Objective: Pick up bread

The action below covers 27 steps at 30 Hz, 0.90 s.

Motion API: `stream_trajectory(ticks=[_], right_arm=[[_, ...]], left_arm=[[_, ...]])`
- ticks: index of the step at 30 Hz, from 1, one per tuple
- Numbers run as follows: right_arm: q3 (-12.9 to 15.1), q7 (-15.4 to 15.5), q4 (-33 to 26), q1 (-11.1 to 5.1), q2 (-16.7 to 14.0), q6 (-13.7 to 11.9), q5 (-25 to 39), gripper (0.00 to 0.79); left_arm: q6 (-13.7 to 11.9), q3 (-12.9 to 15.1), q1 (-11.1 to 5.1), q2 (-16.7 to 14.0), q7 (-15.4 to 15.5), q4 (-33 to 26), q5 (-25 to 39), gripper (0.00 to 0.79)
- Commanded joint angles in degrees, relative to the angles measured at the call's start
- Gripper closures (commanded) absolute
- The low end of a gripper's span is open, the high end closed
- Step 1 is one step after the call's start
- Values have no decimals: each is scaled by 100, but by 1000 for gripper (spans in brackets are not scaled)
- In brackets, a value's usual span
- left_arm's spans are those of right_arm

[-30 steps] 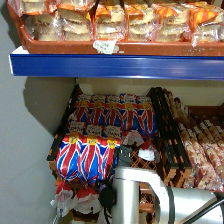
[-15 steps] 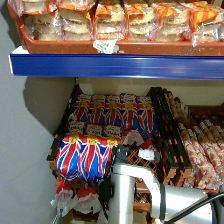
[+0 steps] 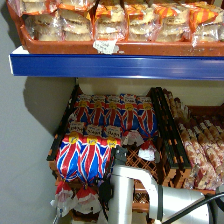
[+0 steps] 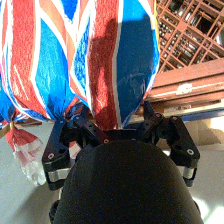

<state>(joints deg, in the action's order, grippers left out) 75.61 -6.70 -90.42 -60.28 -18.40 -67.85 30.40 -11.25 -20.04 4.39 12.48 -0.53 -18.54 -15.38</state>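
Gripper [image 4: 117,125]: fingers are pushed up against the end of a Union Jack bag, one on each side of it; whether they are clamped on it cannot be told.
Arm [image 3: 127,192]: grey, seen low in the head view, rising toward the front loaves.
Bread [image 3: 85,157]: glossy plastic bag, printed red, white and blue, small yellow patch near the top, bag tail gathered below.
Bread position: front left of the dark crate [image 3: 167,135] on the lower shelf, at the crate's front edge.
Bread count: about three at the front, a back row [image 3: 117,112] of about five more; exact count cannot be told.
Buns [image 3: 112,20]: pale, orange-topped packs, about five across the upper tray [image 3: 65,47].
Brown loaves [image 3: 202,155]: several in the right-hand crate; not countable.
Shelf edge [image 3: 115,66]: blue, one white tag above it.
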Motion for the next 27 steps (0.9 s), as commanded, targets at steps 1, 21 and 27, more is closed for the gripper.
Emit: stream_trajectory(ticks=[1, 21, 27], right_arm=[[18, -19, 55, 7, 10, 52, -78, 12], [93, -123, 456, 85, 88, 437, -459, 9], [116, -160, 560, 104, 100, 544, -570, 117]], left_arm=[[0, 0, 0, 0, 0, 0, 0, 785], [0, 0, 0, 0, 0, 0, 0, 785], [0, 0, 0, 0, 0, 0, 0, 785]])
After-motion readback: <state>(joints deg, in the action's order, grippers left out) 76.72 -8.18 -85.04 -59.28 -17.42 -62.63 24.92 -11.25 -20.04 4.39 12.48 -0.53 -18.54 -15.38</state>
